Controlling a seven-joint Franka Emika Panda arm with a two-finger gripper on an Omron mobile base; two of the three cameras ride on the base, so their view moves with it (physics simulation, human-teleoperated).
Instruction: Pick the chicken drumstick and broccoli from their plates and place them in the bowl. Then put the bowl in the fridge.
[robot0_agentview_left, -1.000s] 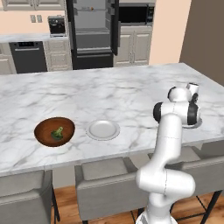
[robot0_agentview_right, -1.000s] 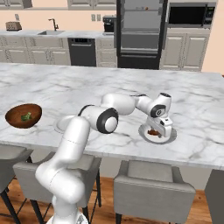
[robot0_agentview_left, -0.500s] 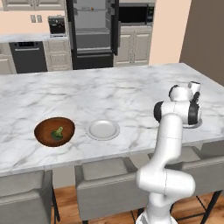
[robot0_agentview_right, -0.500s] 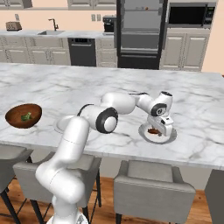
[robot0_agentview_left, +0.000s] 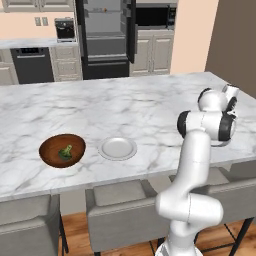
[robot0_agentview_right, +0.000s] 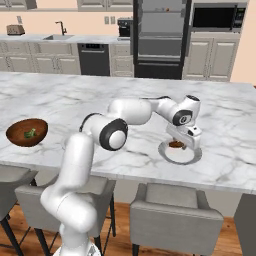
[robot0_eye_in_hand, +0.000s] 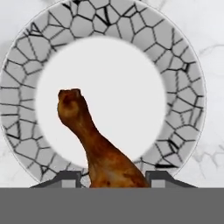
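Marble island (robot0_agentview_left: 130, 107), grey stools (robot0_agentview_right: 172, 212)

At right of centre, the tool (robot0_agentview_right: 183, 145) sat low over a plate (robot0_agentview_right: 192, 156), holding the chicken drumstick (robot0_agentview_right: 175, 144); the bowl (robot0_agentview_right: 27, 133) with broccoli (robot0_agentview_right: 30, 133) lay far left on the desk (robot0_agentview_right: 75, 100).

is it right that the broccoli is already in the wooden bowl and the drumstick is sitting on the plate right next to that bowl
Not quite. The broccoli is in the bowl, but the plate beside it has no food on it. The right base view shows the drumstick above the far plate, in the gripper.
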